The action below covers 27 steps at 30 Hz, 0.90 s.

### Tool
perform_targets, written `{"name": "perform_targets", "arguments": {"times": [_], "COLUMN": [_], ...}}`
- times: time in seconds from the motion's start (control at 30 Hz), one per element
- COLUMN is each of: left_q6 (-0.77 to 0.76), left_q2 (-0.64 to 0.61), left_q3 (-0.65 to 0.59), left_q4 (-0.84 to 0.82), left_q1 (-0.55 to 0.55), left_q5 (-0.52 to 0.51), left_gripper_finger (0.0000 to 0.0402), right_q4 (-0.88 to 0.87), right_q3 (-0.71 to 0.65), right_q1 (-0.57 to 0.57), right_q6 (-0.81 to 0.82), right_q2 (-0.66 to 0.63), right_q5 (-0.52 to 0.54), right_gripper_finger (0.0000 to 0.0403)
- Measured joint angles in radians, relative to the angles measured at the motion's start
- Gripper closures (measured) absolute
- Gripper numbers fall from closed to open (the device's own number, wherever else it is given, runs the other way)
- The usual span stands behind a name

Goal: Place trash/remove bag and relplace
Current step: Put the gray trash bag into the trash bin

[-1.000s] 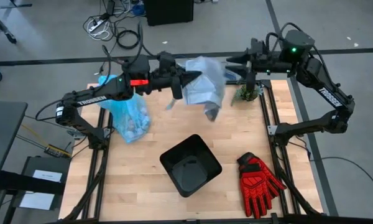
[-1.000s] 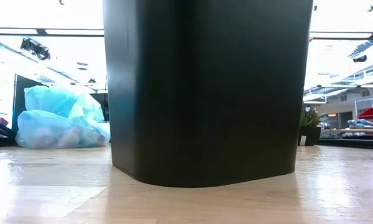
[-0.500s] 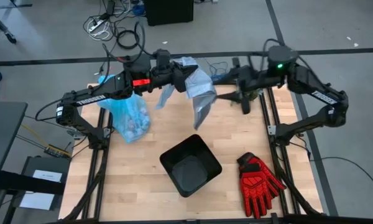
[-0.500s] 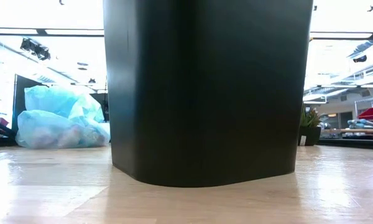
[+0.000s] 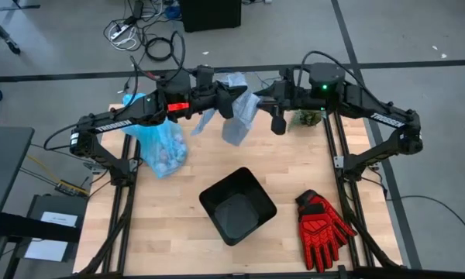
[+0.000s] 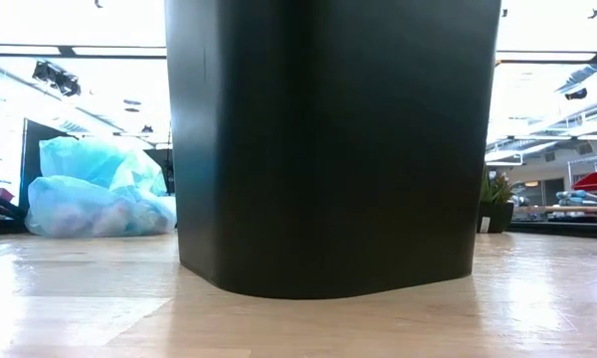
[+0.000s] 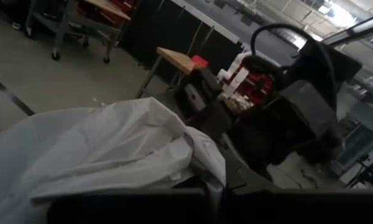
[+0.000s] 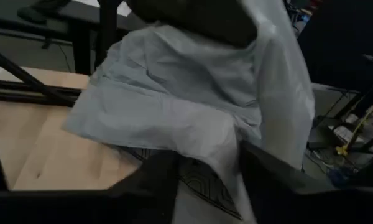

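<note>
While the full cyan bag (image 5: 161, 144) already sits out on the table's left edge, the left gripper (image 5: 234, 98) pinches a pale replacement bag (image 5: 238, 116) above the still unlined bin (image 5: 237, 204), the right gripper (image 5: 265, 94) closing on it.

We count two arms, each ending in one gripper: the left gripper (image 5: 234, 99) and the right gripper (image 5: 257, 91). We see two plastic bags (one cyan bag (image 5: 161, 139), one paler grey-blue bag (image 5: 239, 116)), one black bin (image 5: 237, 204), one red glove (image 5: 322, 223) and one small plant (image 5: 308, 117).
</note>
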Motion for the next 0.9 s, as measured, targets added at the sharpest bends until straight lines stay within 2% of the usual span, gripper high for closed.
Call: {"name": "perform_targets", "arguments": {"times": [0.1,0.13,0.27,0.43,0.53,0.63,0.73,0.9], "left_q6": [-0.005,-0.007,0.004,0.169,0.259,0.337,0.339,0.302], "left_q2": [0.0,0.0,0.0,-0.004,-0.011,-0.013,-0.013,-0.013], "left_q3": [0.0,0.0,0.0,-0.001,0.002,0.014,0.015,0.0], "left_q4": [-0.034,-0.044,-0.079,0.016,0.08,0.023,-0.075,-0.146], "left_q1": [0.0,0.0,0.0,-0.024,-0.042,-0.046,-0.046,-0.049], "left_q5": [0.001,0.0,0.002,0.036,0.042,-0.004,-0.06,-0.065], "left_gripper_finger": [0.04,0.04,0.04,0.0378,0.0344,0.0298,0.0251,0.0195], "right_q4": [-0.007,-0.003,0.022,0.056,0.061,0.063,0.085,0.154], "right_q3": [0.0,0.0,0.0,0.0,0.0,0.0,0.0,0.0], "right_q1": [0.002,0.006,0.007,0.004,-0.015,-0.024,-0.024,-0.023], "right_q6": [-0.053,-0.073,-0.078,-0.017,0.018,0.025,0.009,-0.012], "right_q2": [-0.001,-0.004,-0.021,-0.065,-0.089,-0.11,-0.136,-0.176], "right_q5": [-0.006,-0.005,0.012,0.037,0.045,0.091,0.115,0.078], "right_gripper_finger": [0.0376,0.0389,0.0401,0.0403,0.0403,0.0403,0.0403,0.0403]}}
